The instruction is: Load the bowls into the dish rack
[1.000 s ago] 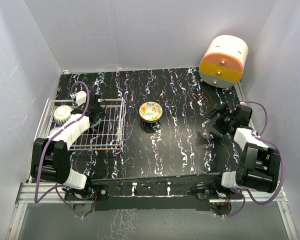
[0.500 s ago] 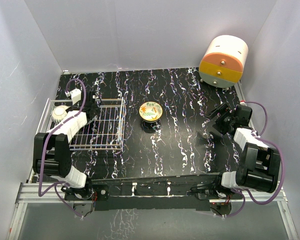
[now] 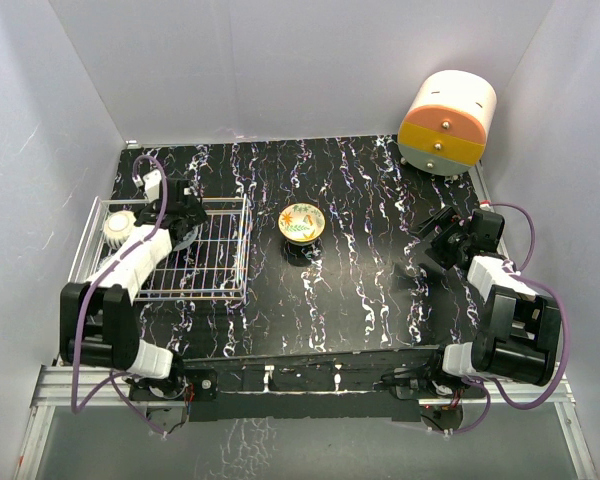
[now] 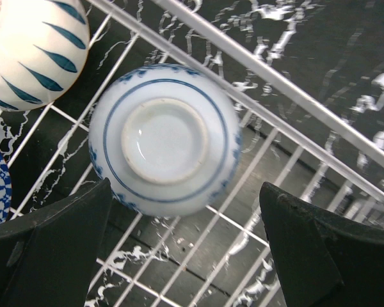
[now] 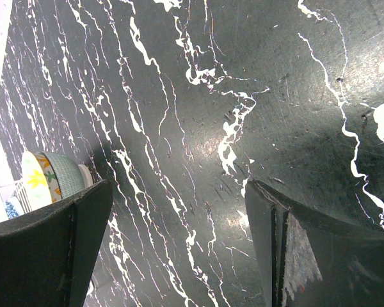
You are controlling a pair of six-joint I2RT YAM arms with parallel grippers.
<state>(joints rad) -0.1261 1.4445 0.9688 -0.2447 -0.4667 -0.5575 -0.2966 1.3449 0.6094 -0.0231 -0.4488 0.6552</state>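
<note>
Sitting on the table (image 3: 360,300) beside the dish rack (image 3: 245,245), toward the far edge, the yellow-floral bowl (image 3: 302,222) seems slightly nearer the left gripper (image 3: 183,215), spread open and empty over an upturned bowl (image 4: 164,139) in the rack, than the right gripper (image 3: 435,245), likewise open by the right edge.

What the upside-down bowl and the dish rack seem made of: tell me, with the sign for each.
Upside-down bowl: probably glazed ceramic. It is smooth glossy white with painted blue bands and has a raised foot ring that looks duller.
Dish rack: probably metal wire with a smooth white coating, shown by thin straight rods crossed in a grid. Whether the coating is paint or plastic cannot be told.
</note>
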